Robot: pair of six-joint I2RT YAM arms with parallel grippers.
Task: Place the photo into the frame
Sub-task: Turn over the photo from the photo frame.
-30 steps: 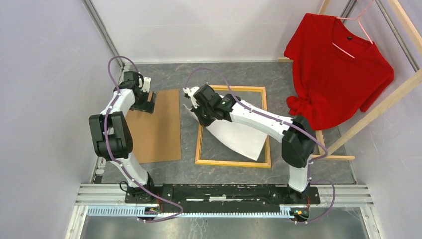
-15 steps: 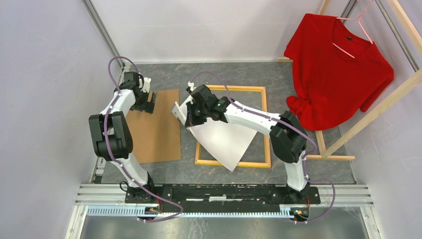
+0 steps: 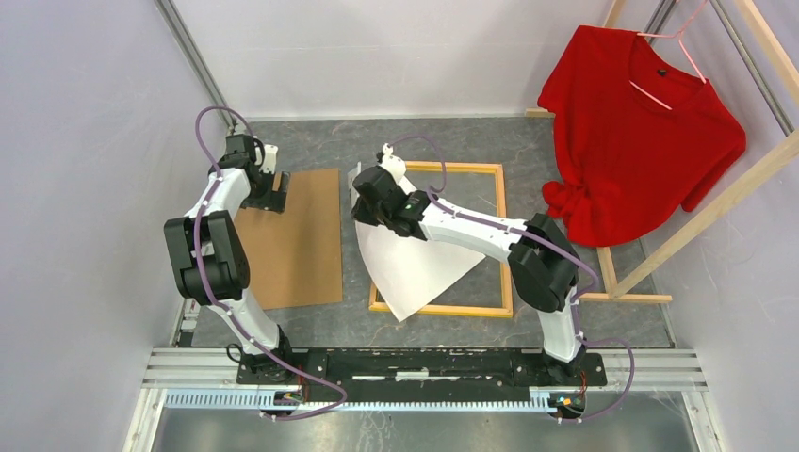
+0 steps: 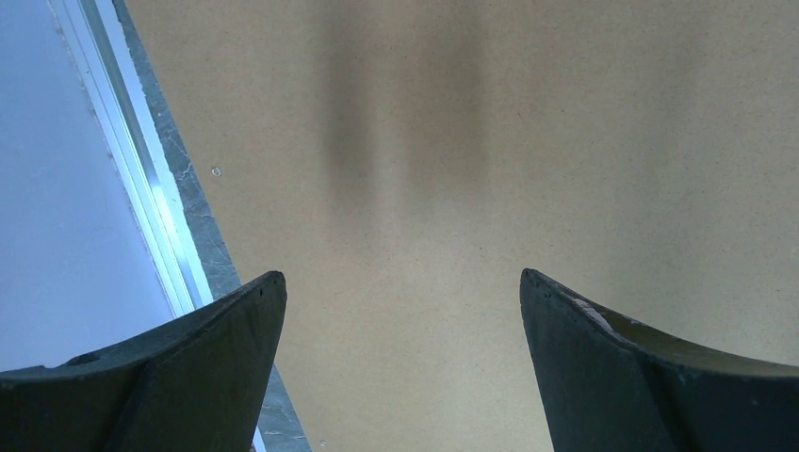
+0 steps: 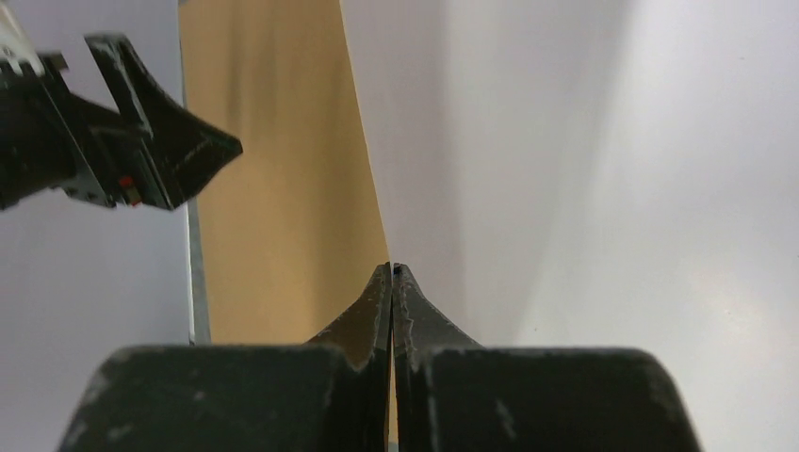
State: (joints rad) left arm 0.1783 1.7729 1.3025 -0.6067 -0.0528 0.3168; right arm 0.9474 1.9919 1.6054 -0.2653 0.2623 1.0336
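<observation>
Draping across the frame (image 3: pixel 471 168), the photo (image 3: pixel 415 268) is clamped between closed right fingers (image 5: pixel 375 315); left fingers (image 4: pixel 226 330) are spread, empty.

Right gripper (image 5: pixel 392 282): edge of the photo (image 5: pixel 584 188) is clamped between touching fingers | white back shown | brown backing panel (image 5: pixel 273 188) seen beyond.

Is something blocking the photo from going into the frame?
Nothing visible is. The right gripper has its jaws shut on the photo at its edge, and the photo is already partly over the frame, whose opening shows only bare table where the photo doesn't cover it. The brown panel lies off to the left, apart from it.
</observation>
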